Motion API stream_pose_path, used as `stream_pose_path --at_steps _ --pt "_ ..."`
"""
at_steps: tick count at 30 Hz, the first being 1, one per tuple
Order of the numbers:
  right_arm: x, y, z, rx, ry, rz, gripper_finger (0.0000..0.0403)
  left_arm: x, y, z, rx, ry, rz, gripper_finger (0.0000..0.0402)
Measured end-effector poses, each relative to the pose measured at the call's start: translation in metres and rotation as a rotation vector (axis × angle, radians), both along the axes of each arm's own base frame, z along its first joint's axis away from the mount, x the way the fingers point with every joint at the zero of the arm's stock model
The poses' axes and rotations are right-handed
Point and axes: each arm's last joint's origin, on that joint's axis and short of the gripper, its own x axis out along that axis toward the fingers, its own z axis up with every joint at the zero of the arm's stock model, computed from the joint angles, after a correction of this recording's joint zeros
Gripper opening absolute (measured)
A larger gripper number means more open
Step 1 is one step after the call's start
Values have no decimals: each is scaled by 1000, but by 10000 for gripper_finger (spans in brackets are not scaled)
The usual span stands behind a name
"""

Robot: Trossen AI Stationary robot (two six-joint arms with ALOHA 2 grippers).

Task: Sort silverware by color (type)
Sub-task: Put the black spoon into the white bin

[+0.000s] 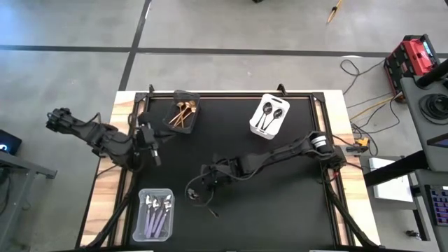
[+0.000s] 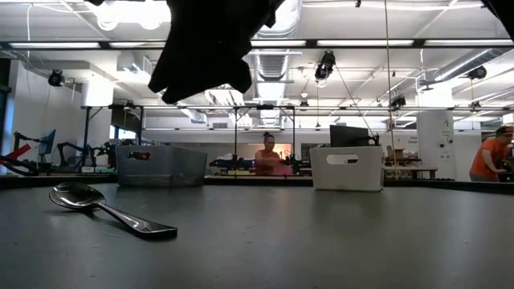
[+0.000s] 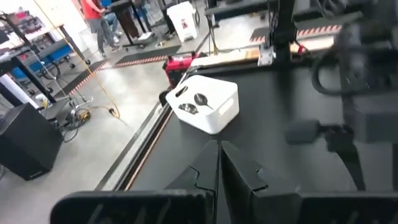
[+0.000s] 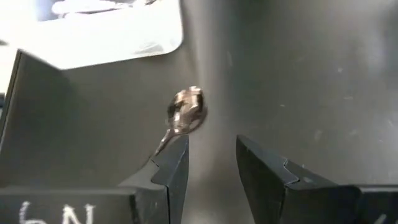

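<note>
The black mat (image 1: 280, 189) covers most of the table, and both arms reach over it. The right gripper (image 1: 198, 192) hangs low near the mat's 7 o'clock, its jaws apart and holding nothing. In the right wrist view a dark spoon (image 4: 181, 118) lies flat on the mat — its bowl clear of the fingers (image 4: 171, 168), its handle running under the nearer one, so it sits beside the gap rather than inside it. In the low view the same spoon (image 2: 104, 209) rests on the mat with its bowl toward the left.

The left gripper (image 1: 149, 143) waits at the mat's 9 o'clock edge, clenched on nothing.

Three bins ring the mat. The dark bin (image 1: 197, 106) at 11 o'clock holds gold spoons (image 1: 183, 114). The white bin (image 1: 260, 127) at 1 o'clock holds dark spoons (image 1: 268, 115). The clear bin (image 1: 140, 222) at 7 o'clock, just beside the right gripper, holds lilac-handled spoons (image 1: 157, 214).
</note>
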Motion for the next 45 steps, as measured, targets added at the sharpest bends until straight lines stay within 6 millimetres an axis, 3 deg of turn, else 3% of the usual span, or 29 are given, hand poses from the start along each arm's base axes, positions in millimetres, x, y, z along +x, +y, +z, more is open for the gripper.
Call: stream_pose_path --at_steps 7,13,16,21,31,45 --pt "7 15 -20 -65 25 86 123 -5 2 9 25 -62 -20 0" --pt "10 25 -36 -60 51 96 123 -2 0 -8 41 -71 -38 0" --pt "10 27 -40 -43 63 77 123 -3 1 -6 64 -124 -48 0" --pt "9 33 -40 -17 61 58 123 -8 3 6 61 -224 -53 0" --pt "9 47 -37 -2 4 24 123 -18 2 2 -76 -297 -244 0" --pt "17 57 -25 -5 -171 -34 123 -20 0 -2 -119 -264 -341 0"
